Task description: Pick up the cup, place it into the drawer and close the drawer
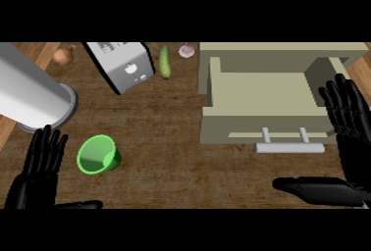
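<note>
Fingers (49, 144) of the left hand (33, 181) stand straight and slightly spread, holding nothing, just left of the green cup (98, 154) on the wooden counter (181, 162). The right hand (351, 127) is likewise open-fingered beside the open beige drawer (239, 128), well apart from the cup. A good grasp likely means curling thumb and fingers round the cup's wall before lifting.

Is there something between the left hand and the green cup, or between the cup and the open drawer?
Nothing visible. Bare counter separates the left hand from the green cup, and also the cup from the open drawer.
</note>
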`<state>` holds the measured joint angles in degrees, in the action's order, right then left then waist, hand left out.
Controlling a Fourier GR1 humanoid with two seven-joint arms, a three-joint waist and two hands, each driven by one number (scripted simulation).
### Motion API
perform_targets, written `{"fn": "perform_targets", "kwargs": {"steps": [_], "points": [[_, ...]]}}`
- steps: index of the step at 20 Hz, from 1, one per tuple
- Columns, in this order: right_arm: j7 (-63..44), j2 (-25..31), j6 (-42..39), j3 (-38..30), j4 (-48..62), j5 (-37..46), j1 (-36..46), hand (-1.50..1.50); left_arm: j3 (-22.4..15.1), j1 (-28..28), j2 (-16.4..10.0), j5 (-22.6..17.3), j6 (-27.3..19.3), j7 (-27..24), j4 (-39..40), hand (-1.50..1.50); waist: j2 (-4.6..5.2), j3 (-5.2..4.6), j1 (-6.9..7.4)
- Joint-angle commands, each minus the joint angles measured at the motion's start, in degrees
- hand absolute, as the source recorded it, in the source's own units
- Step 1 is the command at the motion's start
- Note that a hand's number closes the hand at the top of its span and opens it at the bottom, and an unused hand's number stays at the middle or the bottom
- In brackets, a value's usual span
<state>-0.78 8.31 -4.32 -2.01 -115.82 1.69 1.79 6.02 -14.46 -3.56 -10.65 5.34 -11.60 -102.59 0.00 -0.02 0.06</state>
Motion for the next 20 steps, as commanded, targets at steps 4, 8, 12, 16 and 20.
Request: {"fn": "perform_targets", "kwargs": {"steps": [4, 8, 12, 16, 20], "points": [[2.41, -0.07, -1.05, -1.36, 4.74, -0.43, 2.75, -1.5, 4.38, 4.8, -0.87, 2.6, 0.21, -8.74, 17.91, -1.5, 0.06, -0.01, -0.09], [2.02, -0.06, -2.14, -2.19, 1.11, -2.34, -0.39, -1.5, 5.09, 8.32, -0.84, 6.43, -1.9, -13.5, 27.75, -1.5, 0.07, -0.01, -0.42], [1.49, 1.63, -4.32, -4.59, 1.93, -3.66, 0.57, -1.5, 8.68, 11.69, -4.66, 3.02, 2.47, -15.53, 35.61, -1.5, 0.03, 0.0, -0.2], [2.21, -1.17, -2.78, -1.74, 0.8, -0.29, -1.45, -1.5, 9.86, 12.86, -4.79, 2.49, 4.39, -23.1, 43.78, -1.5, 0.0, 0.0, -0.14], [1.97, -0.43, -2.47, -3.95, 5.16, -1.42, 4.26, -1.5, 12.24, 17.44, -7.69, 2.69, 5.46, -29.29, 54.29, -1.5, 0.03, 0.0, -0.1]]}}
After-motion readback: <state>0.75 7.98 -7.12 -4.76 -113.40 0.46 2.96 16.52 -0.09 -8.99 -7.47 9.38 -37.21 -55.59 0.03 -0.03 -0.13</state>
